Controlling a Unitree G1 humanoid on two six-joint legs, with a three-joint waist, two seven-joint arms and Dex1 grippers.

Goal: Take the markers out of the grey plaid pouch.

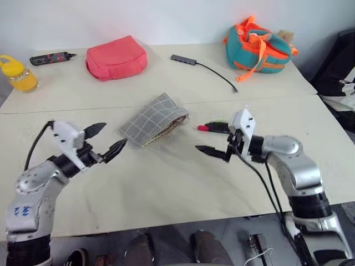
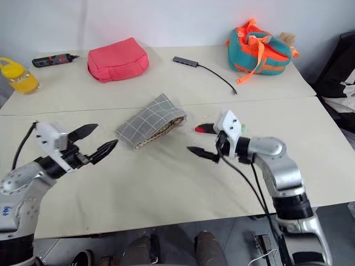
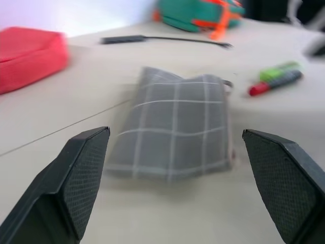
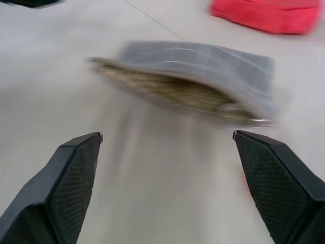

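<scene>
While the grey plaid pouch (image 1: pixel 154 127) lies flat near the middle of the pale worktop (image 1: pixel 166 183), its open mouth with brownish lining faces the robot's right. Just right of the pouch lie the markers (image 3: pixel 277 79), side by side and touching: one pale green, one black with a red end that points toward the pouch. Both are out on the worktop, apart from the pouch mouth.

Left of the pouch hangs the left tool (image 1: pixel 105 141), fingers spread wide and holding nothing, its tips close to the pouch's near-left corner but not touching. Right of the pouch hangs the right tool (image 1: pixel 213 138), also spread wide and empty; its upper finger and white wrist block cover part of the markers in the head views.

Behind the pouch sits a plump pink-red pouch (image 1: pixel 116 57), with a black-and-red gadget (image 1: pixel 51 57) and a yellow bottle (image 1: pixel 18 73) further left. Behind and right of the pouch lie a grey USB hub (image 1: pixel 183 59) with black cable and a teal-and-orange bag (image 1: pixel 257 49).
</scene>
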